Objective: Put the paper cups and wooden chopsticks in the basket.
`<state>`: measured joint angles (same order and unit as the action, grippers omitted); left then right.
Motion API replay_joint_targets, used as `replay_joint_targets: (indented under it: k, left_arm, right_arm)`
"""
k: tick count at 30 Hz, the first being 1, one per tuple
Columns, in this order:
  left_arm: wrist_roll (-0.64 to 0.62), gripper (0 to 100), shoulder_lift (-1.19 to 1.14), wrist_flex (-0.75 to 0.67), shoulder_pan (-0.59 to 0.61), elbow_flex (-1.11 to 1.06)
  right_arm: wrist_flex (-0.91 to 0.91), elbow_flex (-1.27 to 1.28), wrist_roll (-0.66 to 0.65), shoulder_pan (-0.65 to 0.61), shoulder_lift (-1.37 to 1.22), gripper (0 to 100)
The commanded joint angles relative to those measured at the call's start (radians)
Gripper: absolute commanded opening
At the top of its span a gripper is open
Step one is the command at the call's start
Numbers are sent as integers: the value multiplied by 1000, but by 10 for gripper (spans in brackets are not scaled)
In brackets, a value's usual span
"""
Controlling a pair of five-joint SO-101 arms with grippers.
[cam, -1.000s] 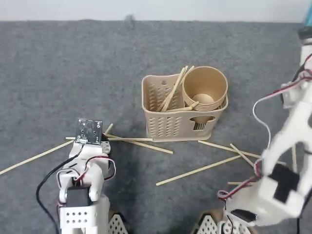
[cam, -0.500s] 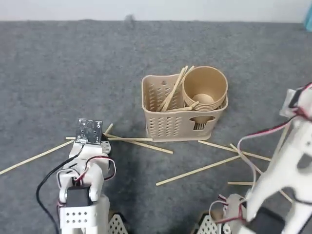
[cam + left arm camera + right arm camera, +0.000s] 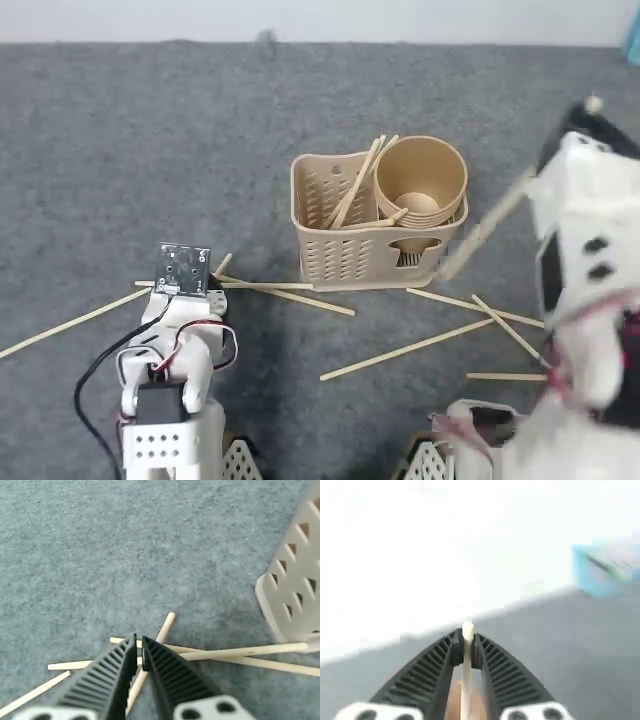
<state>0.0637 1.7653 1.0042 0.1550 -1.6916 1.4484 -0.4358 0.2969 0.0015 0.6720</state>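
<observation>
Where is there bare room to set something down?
The broad strip of grey carpet between the beige perforated plastic basket and the far white wall is bare, as is the patch left of the basket. In front of it, loose wooden chopsticks crowd the carpet.

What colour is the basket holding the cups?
Beige basket, walls pierced with small slots; best in the high view.

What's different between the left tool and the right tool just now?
The right tool is shut on a chopstick; the left tool is shut on nothing. The left tool hangs low over loose chopsticks on the carpet, while the right tool is up high, facing the wall. Both are black and toothed.
</observation>
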Motion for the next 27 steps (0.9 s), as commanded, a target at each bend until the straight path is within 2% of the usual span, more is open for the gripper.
replay_joint_targets:
  k: [1,6,14,21,27]
  left_arm:
    - [15,11,17,-12,8,5]
    - [15,11,17,-12,8,5]
    - [15,11,17,-12,8,5]
    - [15,11,17,-12,9,5]
    - [15,11,17,-12,9,5]
  right_arm:
    - [-156,-46,64,-154,27,8]
    - [-403,35,61,-288,27,8]
    - [-642,316,60,-298,28,8]
    - [-702,523,-15,-298,33,8]
    - [-694,701,-25,-300,41,8]
